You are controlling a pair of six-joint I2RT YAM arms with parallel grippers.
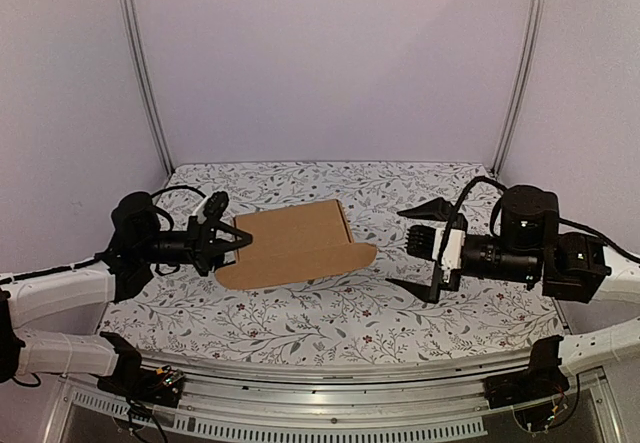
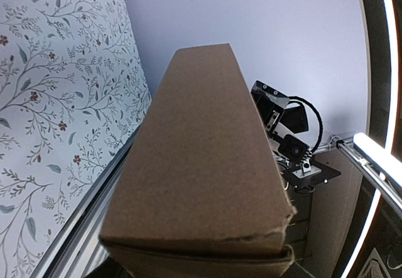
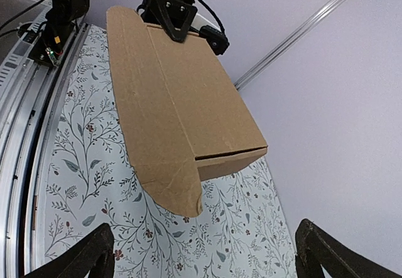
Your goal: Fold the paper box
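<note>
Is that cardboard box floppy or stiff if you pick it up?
Probably fairly stiff: the box holds its shape with the left tool gripping just one end. Likely light, being thin, hollow cardboard. The loose flap may swing if pushed.

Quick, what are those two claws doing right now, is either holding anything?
Left gripper: closed on one end of the paper box, holding it.
Right gripper: wide open, empty, clear of the box.

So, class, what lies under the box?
The floral tablecloth spreads out below the box. The patch right beneath the box is covered, so nothing there can be checked.
</note>
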